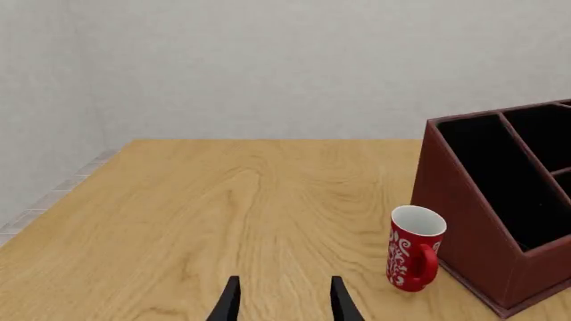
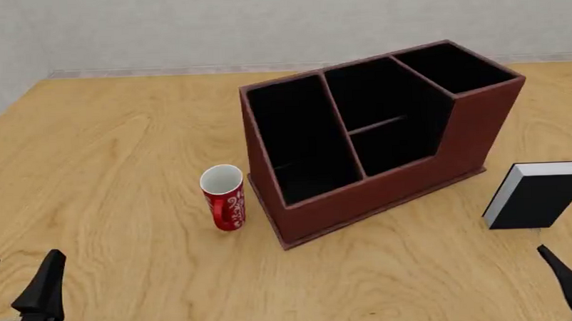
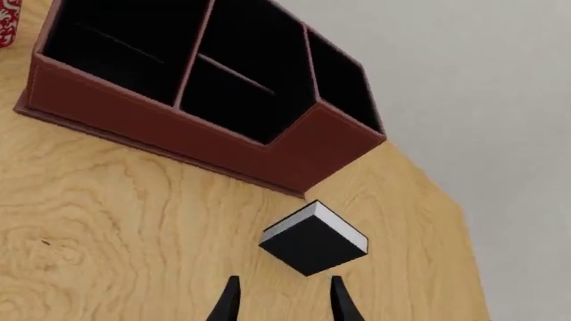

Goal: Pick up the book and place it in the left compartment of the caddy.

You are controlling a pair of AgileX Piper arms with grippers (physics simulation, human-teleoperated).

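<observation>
The book (image 2: pixel 540 198) stands upright on the table, right of the caddy (image 2: pixel 383 193), with black covers and its white page edge turned up. It also shows in the right wrist view (image 3: pixel 314 245), just ahead of my open, empty right gripper (image 3: pixel 285 301) and apart from it. In the front view only one finger of the right gripper (image 2: pixel 568 275) shows, at the bottom right corner. The left compartment (image 2: pixel 300 142) is long, black-lined and holds nothing; it also shows in both wrist views (image 1: pixel 499 180) (image 3: pixel 116 47). My left gripper (image 1: pixel 285 302) is open and empty at the front left (image 2: pixel 19 277).
A red mug (image 2: pixel 222 198) with white swirls stands upright just left of the caddy's front corner; it also shows in the left wrist view (image 1: pixel 414 249). The caddy's middle section has a crossbar (image 2: pixel 375 125), and a small tall section (image 2: pixel 454 67) is at its right end.
</observation>
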